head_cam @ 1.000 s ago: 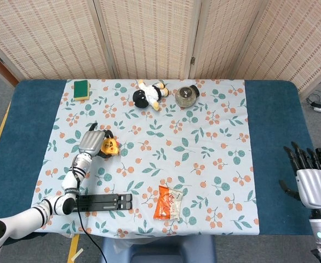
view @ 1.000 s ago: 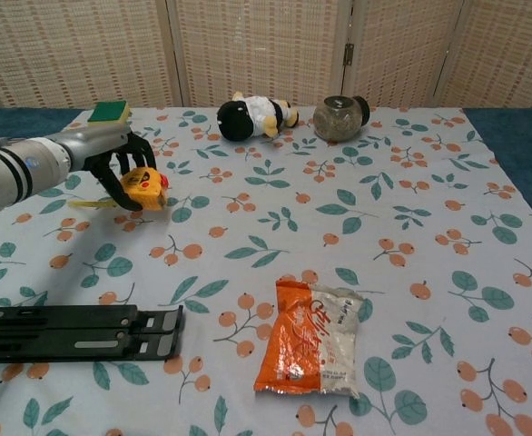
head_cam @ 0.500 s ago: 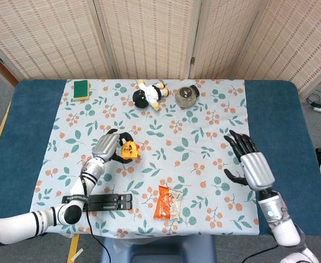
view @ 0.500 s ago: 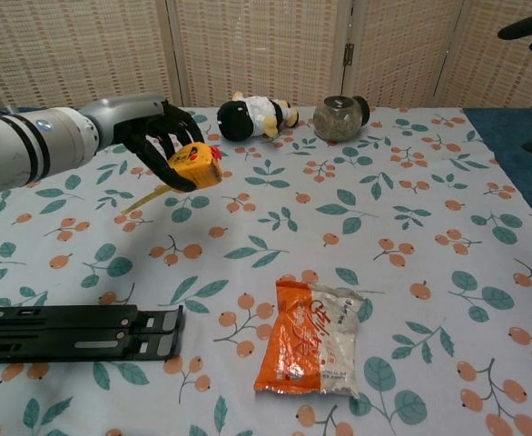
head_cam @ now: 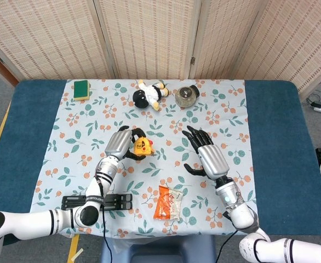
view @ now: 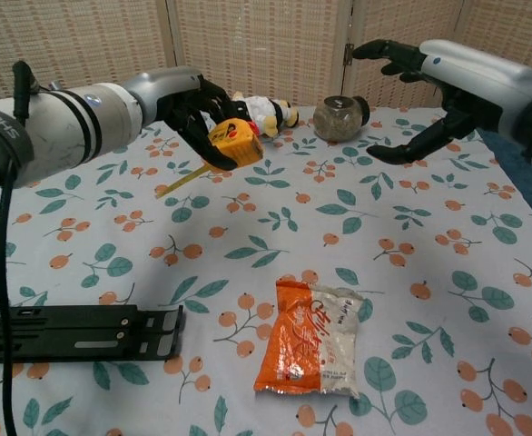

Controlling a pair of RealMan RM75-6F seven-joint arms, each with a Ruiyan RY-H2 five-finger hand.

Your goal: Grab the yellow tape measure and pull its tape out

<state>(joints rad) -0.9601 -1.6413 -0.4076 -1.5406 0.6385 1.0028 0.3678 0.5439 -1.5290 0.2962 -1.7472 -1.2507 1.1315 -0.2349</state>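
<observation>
My left hand (head_cam: 123,144) (view: 193,104) grips the yellow tape measure (head_cam: 142,147) (view: 233,143) and holds it up above the middle of the floral cloth. A short yellow strip of tape (view: 179,181) hangs down to the left of it in the chest view. To the right, my right hand (head_cam: 205,154) (view: 422,100) hovers with its fingers spread wide and nothing in them. A clear gap lies between it and the tape measure.
An orange snack packet (head_cam: 168,201) (view: 314,339) lies near the front edge. A black folded stand (head_cam: 97,201) (view: 73,331) lies front left. At the back are a plush toy (head_cam: 149,94) (view: 253,113), a glass jar (head_cam: 186,96) (view: 339,118) and a green sponge (head_cam: 81,89).
My left hand has carried the tape measure up and to the right, toward the cloth's middle. The right hand has swung in from the right edge toward it, fingers still spread.
</observation>
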